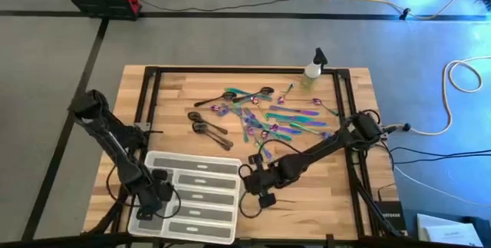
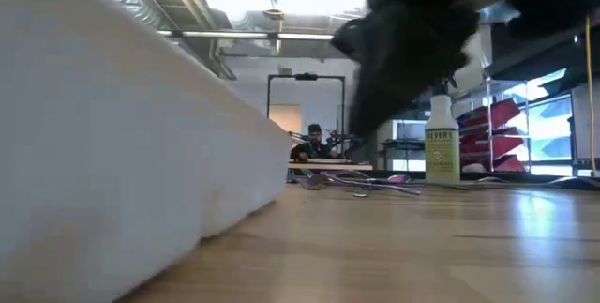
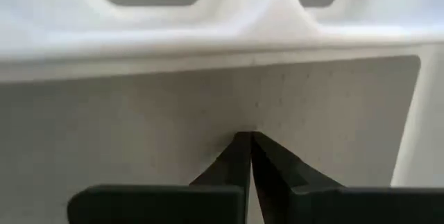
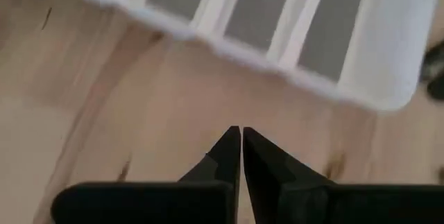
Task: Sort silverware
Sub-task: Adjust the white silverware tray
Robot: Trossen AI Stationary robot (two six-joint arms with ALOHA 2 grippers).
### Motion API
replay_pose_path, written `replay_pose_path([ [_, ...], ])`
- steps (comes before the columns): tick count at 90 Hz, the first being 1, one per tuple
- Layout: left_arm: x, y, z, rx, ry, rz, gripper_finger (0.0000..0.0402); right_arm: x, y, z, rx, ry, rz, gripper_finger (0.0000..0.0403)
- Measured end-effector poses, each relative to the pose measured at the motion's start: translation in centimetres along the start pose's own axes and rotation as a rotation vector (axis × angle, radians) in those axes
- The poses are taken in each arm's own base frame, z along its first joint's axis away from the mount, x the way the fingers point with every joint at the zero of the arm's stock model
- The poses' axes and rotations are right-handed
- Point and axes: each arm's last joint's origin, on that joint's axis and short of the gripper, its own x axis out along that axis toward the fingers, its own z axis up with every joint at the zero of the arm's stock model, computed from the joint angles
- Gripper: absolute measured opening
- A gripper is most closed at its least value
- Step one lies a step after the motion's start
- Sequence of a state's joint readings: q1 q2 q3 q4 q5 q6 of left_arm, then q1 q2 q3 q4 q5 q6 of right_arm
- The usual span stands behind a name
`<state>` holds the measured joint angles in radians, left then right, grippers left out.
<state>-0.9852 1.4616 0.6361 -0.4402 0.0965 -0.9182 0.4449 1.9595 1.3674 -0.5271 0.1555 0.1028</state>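
Note:
The silverware (image 1: 265, 117) lies loose in a pile on the far middle of the wooden table, iridescent pieces mixed together, with dark spoons (image 1: 209, 129) at its left; it shows low and far in the low view (image 2: 361, 183). The white compartment tray (image 1: 201, 196) sits at the near left, its wall (image 2: 112, 153) filling the low view. My left gripper (image 3: 246, 136) is shut above the tray's left end (image 1: 153, 202). My right gripper (image 4: 241, 131) is shut over bare wood just off the tray's right end (image 1: 250, 180). Neither holds anything. My left gripper's shut fingertips (image 3: 239, 148) point down at the grey floor (image 3: 139, 127) of a tray compartment. I cannot tell whether they touch it.
A small spray bottle (image 1: 313, 67) stands at the far edge, right of the middle, also in the low view (image 2: 441, 143). Bare wood lies at the near right (image 1: 322, 194). Beyond the table, cables cross the floor and a person sits far off (image 2: 314, 143).

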Motion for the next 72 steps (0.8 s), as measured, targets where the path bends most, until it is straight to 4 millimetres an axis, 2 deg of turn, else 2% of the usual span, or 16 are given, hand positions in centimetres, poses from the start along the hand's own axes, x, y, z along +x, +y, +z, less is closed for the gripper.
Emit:
replay_pose_path([
  [27,-0.2,0.7,1.3,0.004,-0.041,-0.018,0.0000,-0.7,2.1,-0.3,0.007,0.003,0.041,0.0000],
  [39,-0.2,0.8,1.6,0.014,-0.041,-0.023,0.0000,-0.8,2.3,0.8,0.023,-0.106,0.091,0.0000],
  [56,-0.3,1.3,2.1,0.043,-0.043,-0.027,0.0000,-0.8,2.2,0.3,0.017,-0.053,0.074,0.0000],
  [72,-0.3,1.4,2.3,0.061,-0.049,-0.022,0.0000,-0.1,2.4,1.0,0.017,-0.120,0.121,0.0000],
])
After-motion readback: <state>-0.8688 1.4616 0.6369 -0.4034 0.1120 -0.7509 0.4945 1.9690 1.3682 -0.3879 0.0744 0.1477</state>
